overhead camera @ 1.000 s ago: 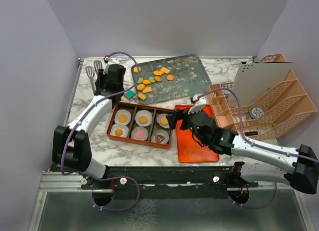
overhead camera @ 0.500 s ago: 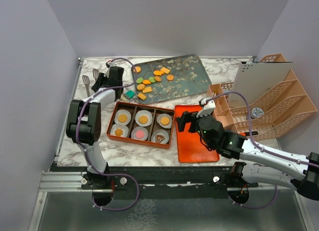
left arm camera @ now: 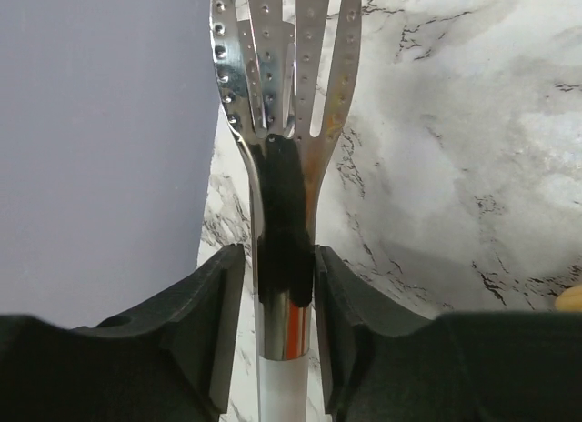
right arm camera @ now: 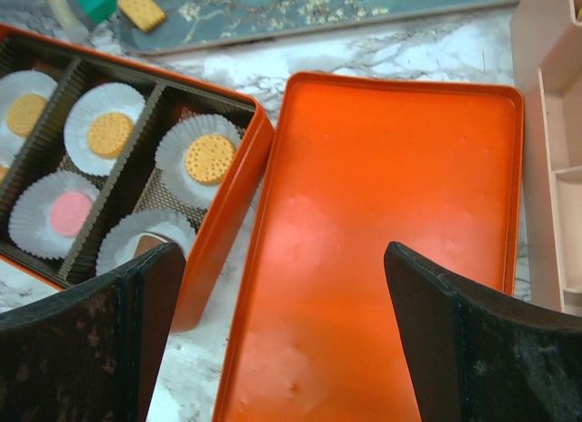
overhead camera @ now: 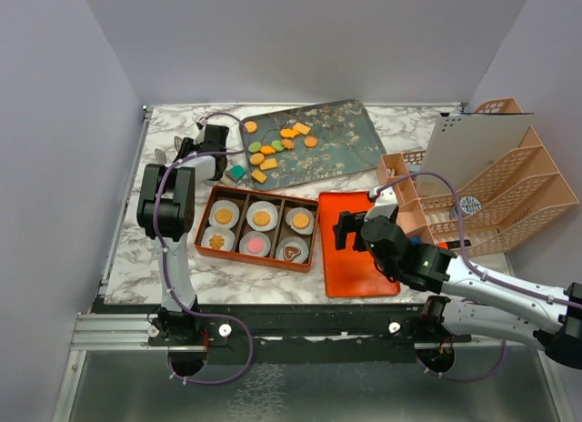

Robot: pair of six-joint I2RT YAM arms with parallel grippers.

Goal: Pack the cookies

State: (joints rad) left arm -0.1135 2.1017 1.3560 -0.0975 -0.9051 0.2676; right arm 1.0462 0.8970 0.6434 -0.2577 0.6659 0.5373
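Observation:
Several orange and green cookies (overhead camera: 277,149) lie on the dark floral tray (overhead camera: 341,140). The brown box (overhead camera: 257,249) holds white paper cups with cookies in them, among them an orange round (right arm camera: 210,158), a pink one (right arm camera: 71,213) and a brown heart (overhead camera: 291,253). My left gripper (overhead camera: 186,151) is at the table's far left, opening around the handle of metal tongs (left arm camera: 284,122), whose perforated blades are pressed together. My right gripper (right arm camera: 282,258) is open and empty, just above the orange lid (right arm camera: 391,213) beside the box.
A teal block (overhead camera: 237,172) and a square cookie (right arm camera: 142,8) lie at the tray's near left corner. A peach file organizer (overhead camera: 491,195) stands at the right, close to the lid. The grey wall runs right along the table's left edge by the tongs.
My left arm has come down at the far left edge, and the tongs moved with it. My right gripper has shifted a little to the right above the orange lid.

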